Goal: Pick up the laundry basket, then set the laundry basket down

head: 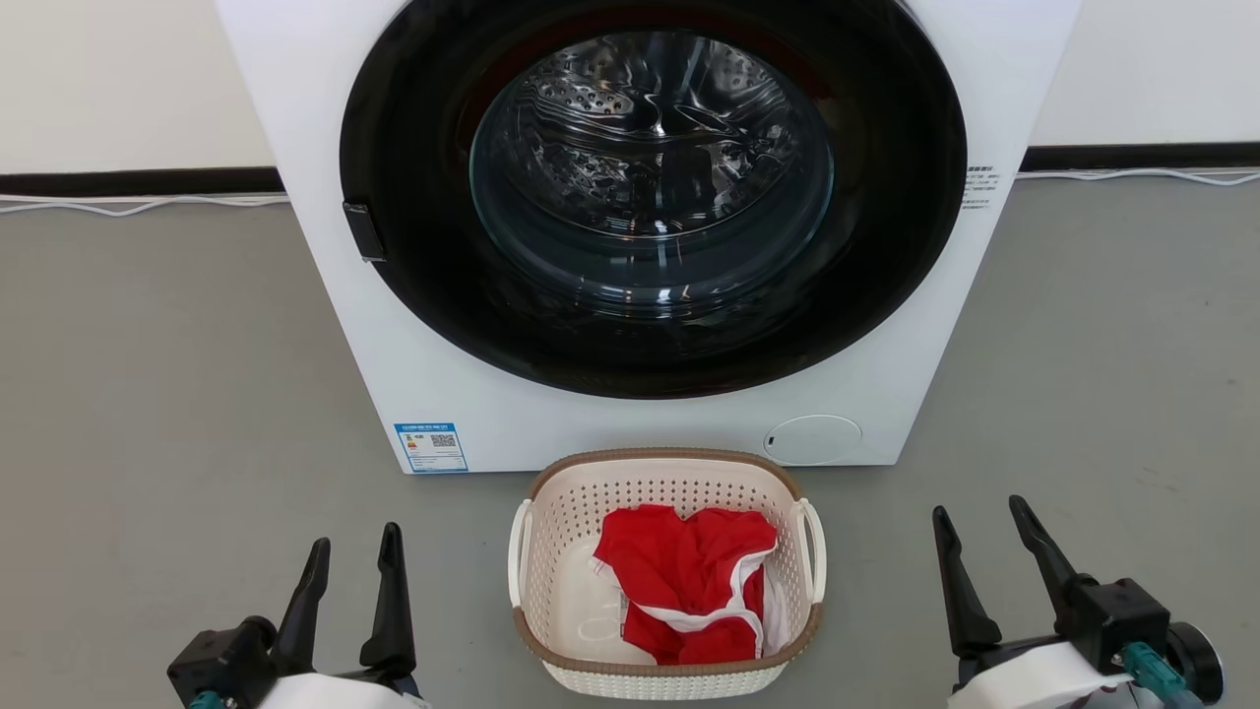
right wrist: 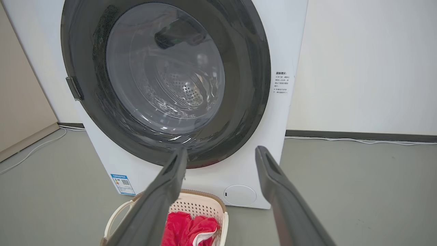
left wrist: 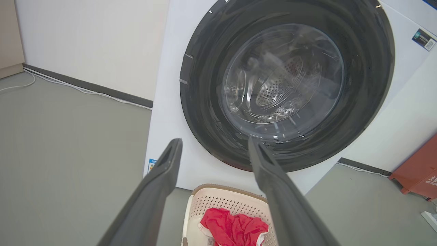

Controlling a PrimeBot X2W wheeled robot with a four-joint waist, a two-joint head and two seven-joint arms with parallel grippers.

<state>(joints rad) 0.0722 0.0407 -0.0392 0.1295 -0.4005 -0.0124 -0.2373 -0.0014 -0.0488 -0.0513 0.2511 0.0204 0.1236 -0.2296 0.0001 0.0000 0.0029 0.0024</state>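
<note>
- Head view: the laundry basket (head: pixel 660 492) sits on the floor (head: pixel 148 394), just in front of the washer (head: pixel 423 374). It is between the left end effector (head: pixel 355 535) and the right end effector (head: pixel 977 506). One loop handle faces each. Both have fingers spread, hold nothing, and look about equally near.
- Left wrist view: the left end effector (left wrist: pixel 214 140) is spread. The laundry basket (left wrist: pixel 225 201) lies low, ahead and a bit right.
- Right wrist view: the right end effector (right wrist: pixel 222 148) is spread. The laundry basket (right wrist: pixel 201 205) lies low and to the left.
</note>
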